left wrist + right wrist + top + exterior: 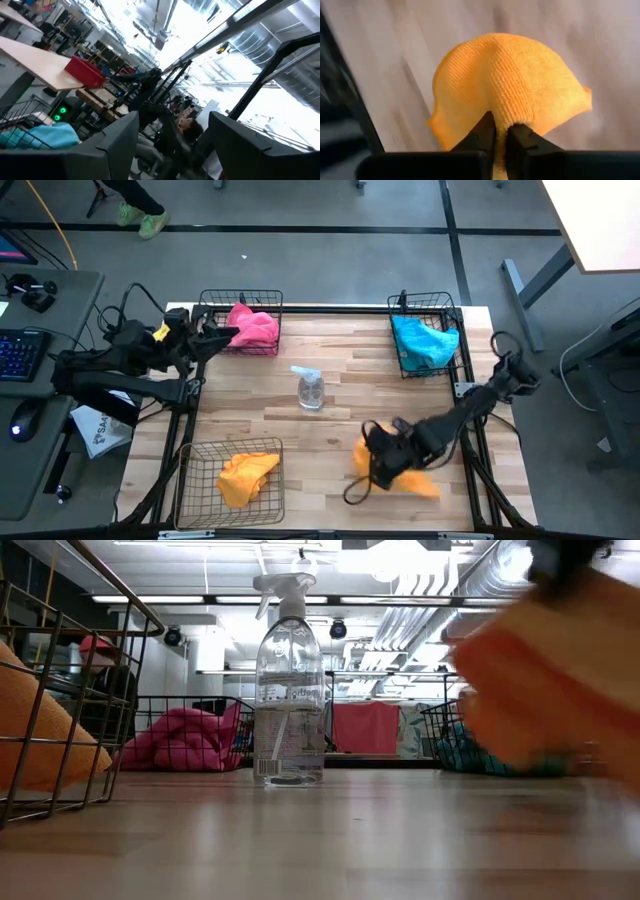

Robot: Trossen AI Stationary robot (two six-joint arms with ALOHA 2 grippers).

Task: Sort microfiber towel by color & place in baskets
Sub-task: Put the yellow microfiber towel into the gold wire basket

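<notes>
Right wrist view: my right pincer (501,134) is pressed together on a fold of an orange towel (510,85), pinching only a small pleat. I judge it could slip free on the way across the desk (340,420) to the near-left basket (190,480), which already holds an orange cloth (247,476). The trailing cloth might also brush the spray bottle (311,388) and tip it. My left pincer (222,337) waits, spread, beside the pink towel (254,326) in its basket. The teal towel (424,340) fills the third basket. In the low view my load is only an orange blur.
</notes>
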